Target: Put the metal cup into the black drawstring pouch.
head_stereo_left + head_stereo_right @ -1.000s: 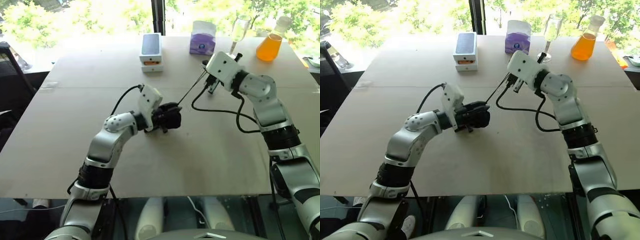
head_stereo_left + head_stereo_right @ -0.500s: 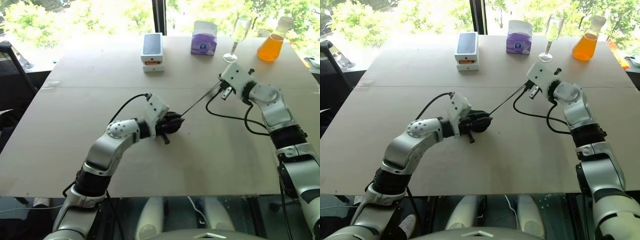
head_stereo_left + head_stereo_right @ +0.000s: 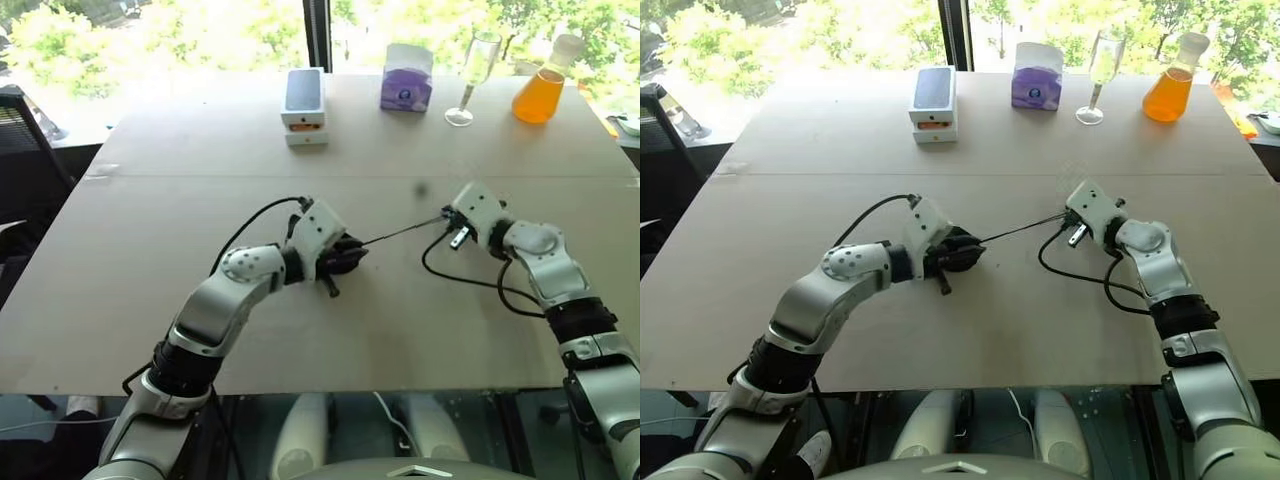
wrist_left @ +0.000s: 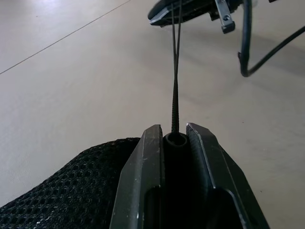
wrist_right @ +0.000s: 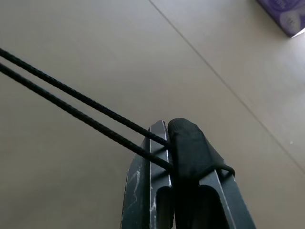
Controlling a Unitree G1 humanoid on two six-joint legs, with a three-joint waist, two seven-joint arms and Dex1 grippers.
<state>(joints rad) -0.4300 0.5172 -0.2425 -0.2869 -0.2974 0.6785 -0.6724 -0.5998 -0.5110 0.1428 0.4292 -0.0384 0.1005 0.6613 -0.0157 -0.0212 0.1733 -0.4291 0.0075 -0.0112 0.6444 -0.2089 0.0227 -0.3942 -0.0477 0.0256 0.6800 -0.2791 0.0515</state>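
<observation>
My left gripper (image 4: 175, 138) pinches the neck of the black drawstring pouch (image 3: 343, 254), low on the tan table (image 3: 150, 200) at centre. Its cord (image 3: 402, 232) runs taut toward three o'clock, where my right gripper (image 5: 169, 138) is pressed together on it. At twelve: phone box (image 3: 303, 102), tissue box (image 3: 406, 78), wine glass (image 3: 475, 70), orange flask (image 3: 540, 90).

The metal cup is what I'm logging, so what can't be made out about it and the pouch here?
- Metal cup: whether it sits inside the black drawstring pouch; fabric and the left tool cover it.
- Pouch mouth: hidden in the left wrist view between the fingers.
- Cord end: hidden by the right tool.
</observation>
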